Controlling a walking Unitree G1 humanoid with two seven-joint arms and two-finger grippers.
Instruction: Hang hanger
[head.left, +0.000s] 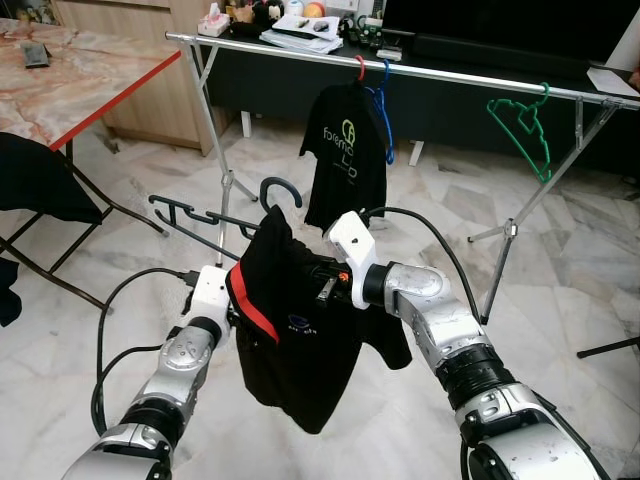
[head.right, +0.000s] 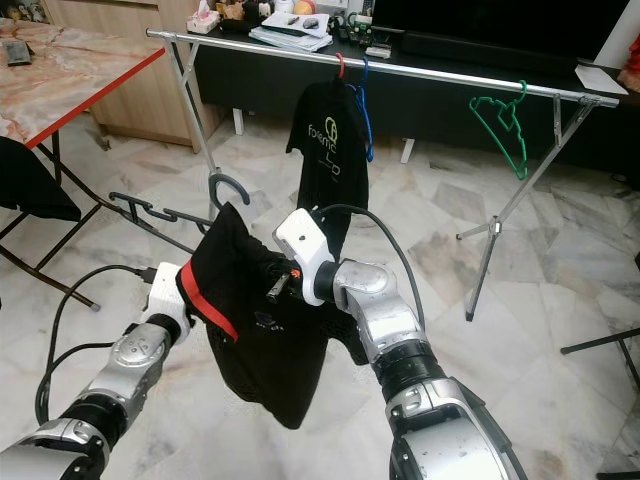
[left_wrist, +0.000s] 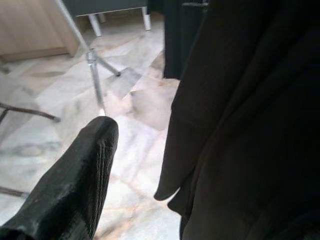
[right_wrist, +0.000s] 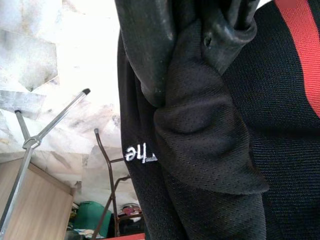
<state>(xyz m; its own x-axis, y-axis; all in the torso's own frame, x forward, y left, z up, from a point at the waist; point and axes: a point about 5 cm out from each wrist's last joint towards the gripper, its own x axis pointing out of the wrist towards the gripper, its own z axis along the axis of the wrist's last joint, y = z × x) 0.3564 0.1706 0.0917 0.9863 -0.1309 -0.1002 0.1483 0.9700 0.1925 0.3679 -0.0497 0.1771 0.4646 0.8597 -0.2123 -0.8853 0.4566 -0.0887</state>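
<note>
A black shirt (head.left: 300, 330) with a red collar stripe is draped on a black hanger (head.left: 278, 188), held up between my two arms. The hanger's hook points up and one bare arm of it sticks out to the left. My right gripper (right_wrist: 192, 65) is shut on a fold of the shirt's cloth, near the collar. My left gripper (left_wrist: 160, 125) is open beside the shirt. One finger (left_wrist: 80, 180) stands apart from the cloth and the other is hidden behind it. The silver clothes rail (head.left: 450, 75) runs across ahead, above the shirt.
On the rail hang a black printed t-shirt (head.left: 345, 150), a blue hanger (head.left: 386, 120) and a green hanger (head.left: 525, 125). The rail's legs (head.left: 225, 180) splay on the marble floor. A red-edged table (head.left: 80, 70) and a dark chair (head.left: 40, 190) stand at the left.
</note>
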